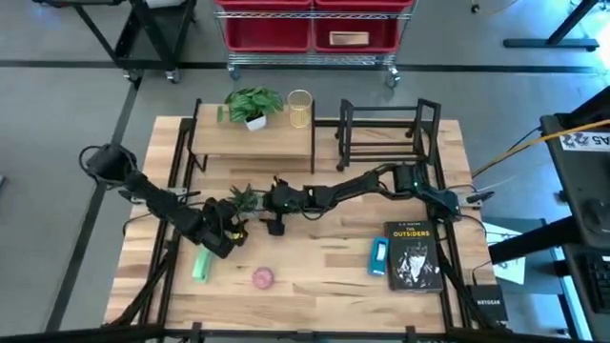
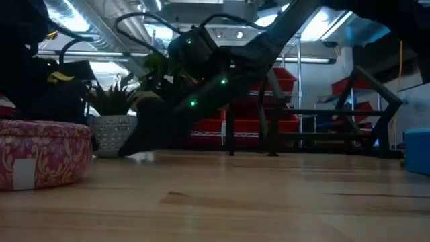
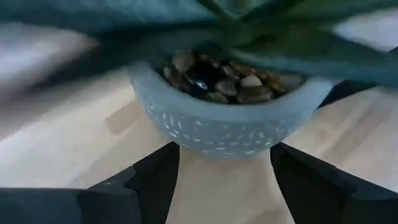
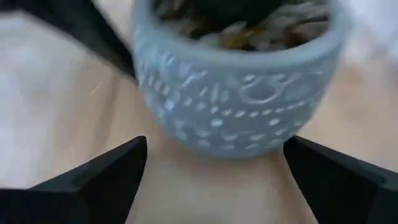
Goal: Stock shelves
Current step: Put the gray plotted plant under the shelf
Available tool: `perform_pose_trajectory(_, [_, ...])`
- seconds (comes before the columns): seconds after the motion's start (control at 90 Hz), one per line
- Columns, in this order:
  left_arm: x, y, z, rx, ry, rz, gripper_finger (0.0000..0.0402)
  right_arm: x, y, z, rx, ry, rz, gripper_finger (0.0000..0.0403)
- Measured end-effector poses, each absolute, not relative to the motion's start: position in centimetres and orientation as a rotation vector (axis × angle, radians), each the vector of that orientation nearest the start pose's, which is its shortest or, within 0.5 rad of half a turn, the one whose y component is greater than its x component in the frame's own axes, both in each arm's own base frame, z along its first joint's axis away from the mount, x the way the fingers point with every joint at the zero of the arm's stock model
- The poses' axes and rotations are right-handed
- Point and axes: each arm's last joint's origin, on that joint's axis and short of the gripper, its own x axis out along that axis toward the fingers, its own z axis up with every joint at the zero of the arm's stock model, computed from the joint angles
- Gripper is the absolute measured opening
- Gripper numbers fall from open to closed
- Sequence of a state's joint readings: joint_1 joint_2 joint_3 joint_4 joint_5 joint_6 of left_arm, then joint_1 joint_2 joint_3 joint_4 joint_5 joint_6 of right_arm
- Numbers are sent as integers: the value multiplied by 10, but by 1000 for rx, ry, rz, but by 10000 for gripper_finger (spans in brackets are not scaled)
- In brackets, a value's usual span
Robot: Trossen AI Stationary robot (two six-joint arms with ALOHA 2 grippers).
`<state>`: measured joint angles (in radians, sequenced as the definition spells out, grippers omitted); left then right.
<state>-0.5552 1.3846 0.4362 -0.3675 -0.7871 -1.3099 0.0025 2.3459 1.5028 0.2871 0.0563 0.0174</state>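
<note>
A small grey pot (image 1: pixel 244 202) holding a green plant and brown pebbles stands on the table in front of the wood-topped shelf (image 1: pixel 253 143). The black rack (image 1: pixel 386 133) stands to the shelf's right. My left gripper (image 1: pixel 232 221) is open just near-left of the pot. In the left wrist view the pot (image 3: pixel 230 118) stands ahead of the spread fingers. My right gripper (image 1: pixel 270 203) is open at the pot's right. In the right wrist view the pot (image 4: pixel 239 99) fills the gap ahead of its fingertips. Neither gripper visibly touches the pot.
A white-potted plant (image 1: pixel 253 105) and a gold wire cup (image 1: pixel 299 108) stand on the shelf's top. Near the front edge lie a green item (image 1: pixel 202 265), a pink round tin (image 1: pixel 263 277), a blue item (image 1: pixel 379 255) and a black book (image 1: pixel 414 255).
</note>
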Motion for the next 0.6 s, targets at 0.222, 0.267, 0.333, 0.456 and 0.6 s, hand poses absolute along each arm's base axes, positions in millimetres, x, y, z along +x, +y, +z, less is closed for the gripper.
perform_pose_trajectory(0.222, [162, -77, 112, -353, 733, 792, 236, 497, -15, 102, 15, 503, -52, 362])
perform_pose_trajectory(0.267, [162, -77, 112, -341, 746, 791, 236, 497, -16, 103, 0, 503, -35, 362])
perform_pose_trajectory(0.333, [162, -77, 112, -326, 762, 774, 236, 497, -16, 103, -25, 499, -5, 362])
perform_pose_trajectory(0.456, [162, -79, 112, -276, 854, 696, 236, 497, -16, 103, -79, 494, 41, 362])
perform_pose_trajectory(0.6, [160, -80, 111, -288, 915, 670, 238, 497, -15, 102, -109, 501, 64, 362])
